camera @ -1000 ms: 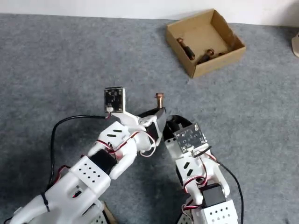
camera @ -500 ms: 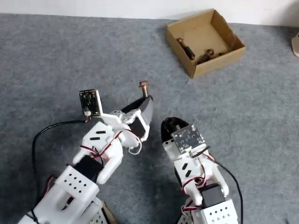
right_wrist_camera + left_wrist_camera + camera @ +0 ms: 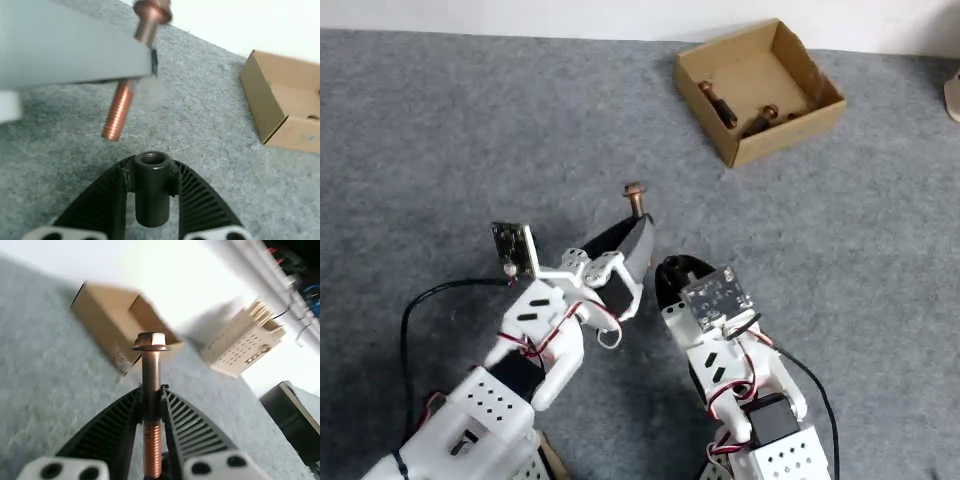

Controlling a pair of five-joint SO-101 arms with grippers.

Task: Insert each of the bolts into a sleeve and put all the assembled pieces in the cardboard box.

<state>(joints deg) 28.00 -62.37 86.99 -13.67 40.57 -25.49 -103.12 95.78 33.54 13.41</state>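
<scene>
The left gripper (image 3: 151,392) clamps the bolt (image 3: 151,360) mid-shank, leaving its threaded end free. The right gripper (image 3: 151,167) clamps the sleeve (image 3: 151,192) upright with its hole facing up near that tip, which looks ready for joining.

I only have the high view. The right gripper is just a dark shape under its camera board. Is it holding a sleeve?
Observer: Yes. The right wrist view shows the right gripper shut on a black sleeve, open bore facing the camera.
Operator: And the other arm's grip?
Observer: The left gripper clamps the bolt mid-shank, head beyond the fingertips, threads on the wrist side.
Operator: Is it in the bore?
Observer: No. In the right wrist view its threaded tip hangs apart from the bore, off to one side.
</scene>
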